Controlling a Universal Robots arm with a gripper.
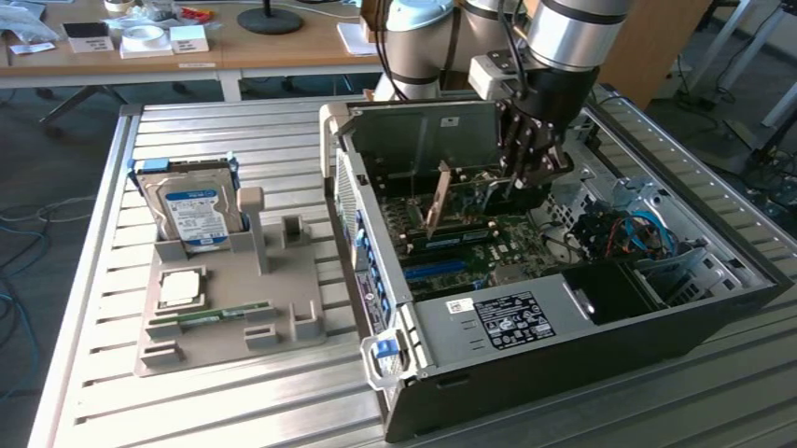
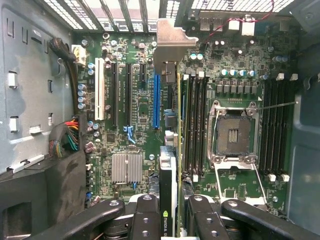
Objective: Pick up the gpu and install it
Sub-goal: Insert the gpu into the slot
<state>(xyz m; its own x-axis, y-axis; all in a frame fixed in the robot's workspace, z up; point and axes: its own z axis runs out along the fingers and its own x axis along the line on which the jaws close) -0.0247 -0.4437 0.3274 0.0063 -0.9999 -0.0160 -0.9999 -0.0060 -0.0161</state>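
From my station I judge the pick-up done. The arm's black gripper (image 1: 529,168) is down inside the open dark-grey tower computer case (image 1: 598,345). Its fingers (image 2: 146,220) are clamped, one on each face, on the gpu (image 2: 168,175), a thin dark circuit card with a bent silver metal end bracket (image 2: 167,45).

The wrist view looks straight along the card's top edge. The card runs away from the hand, with the bracket at the far end, close to the slotted rear wall of the case. In the exterior view the card (image 1: 468,198) hangs under the fingers, upright on its long edge, above the green motherboard (image 2: 140,145).

The installing is what is left. The long blue expansion slot (image 2: 156,100) lies below the hand, just to one side of the card's edge line, and the card runs parallel to it. Looking from above, I cannot tell whether the two line up or whether the card's lower edge touches the board. My reading is that it is not seated, since the hand grips it and the exterior view shows much of the card standing proud of the board.

On the card's other side from the blue slot lie the black memory slots (image 2: 195,125) and the square silver processor socket (image 2: 232,135).

Well away from the hand, outside the case, a grey moulded parts tray (image 1: 218,347) holds a silver hard drive with a blue-white label (image 1: 193,210) and a slim green memory stick (image 1: 212,315).
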